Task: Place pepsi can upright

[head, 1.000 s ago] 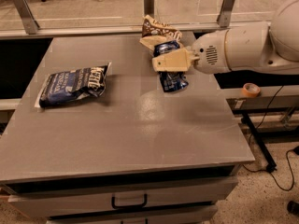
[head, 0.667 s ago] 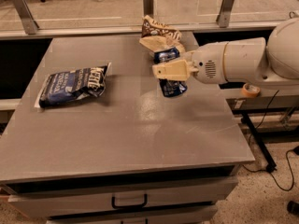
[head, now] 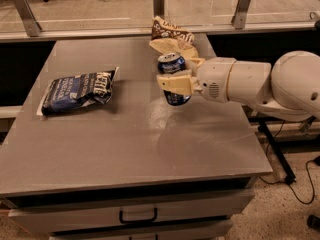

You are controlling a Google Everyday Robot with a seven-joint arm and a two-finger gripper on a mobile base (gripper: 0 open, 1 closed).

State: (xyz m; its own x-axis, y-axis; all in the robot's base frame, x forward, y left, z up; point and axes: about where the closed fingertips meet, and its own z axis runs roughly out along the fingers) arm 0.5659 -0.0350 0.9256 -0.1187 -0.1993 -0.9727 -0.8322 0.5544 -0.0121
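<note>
In the camera view, we see the gripper point(head: 169, 80) clamped around the middle of the pepsi can point(head: 171, 63), silver top up, leaning slightly, over the table's point(head: 150, 149) far right part. We cannot tell whether its base touches. We judge the can light, thin-walled, slick and easily dented, so a gentle mid-body squeeze suits it. 1 dark-blue snack bag point(head: 77, 90) lies well left.
</note>
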